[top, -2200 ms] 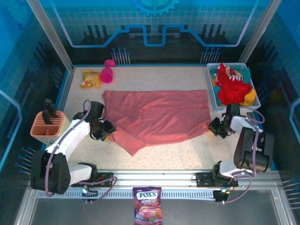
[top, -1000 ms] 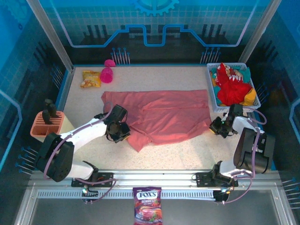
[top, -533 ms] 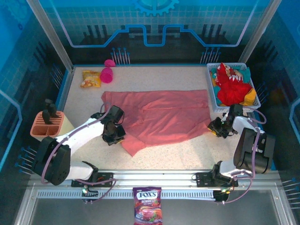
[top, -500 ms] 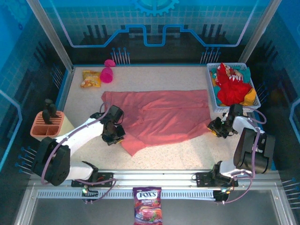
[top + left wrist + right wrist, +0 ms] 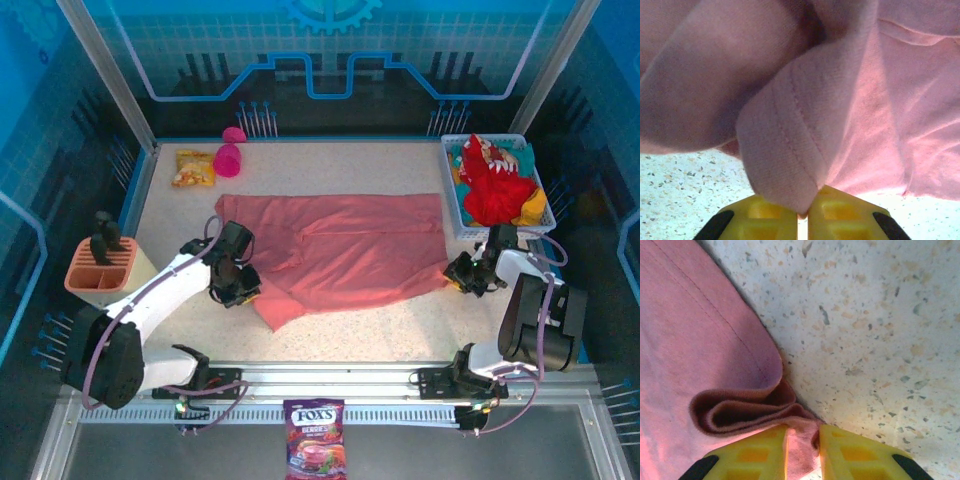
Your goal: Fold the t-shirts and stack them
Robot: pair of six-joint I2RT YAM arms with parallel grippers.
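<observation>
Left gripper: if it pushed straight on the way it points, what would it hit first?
The salmon-pink t-shirt: the left gripper pinches a fold of it, and more of the cloth lies directly ahead, probably before any bare table.

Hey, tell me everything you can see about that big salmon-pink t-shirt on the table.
The salmon-pink t-shirt is plain, soft knit cloth with stitched hems. It lies mostly flat, spread wide across the middle of the speckled table, wrinkled, with a diagonal crease and a pointed flap toward the near edge. The left gripper pinches a folded hem at its left side. The right gripper pinches a bunched edge at its right corner, near the white basket.
</observation>
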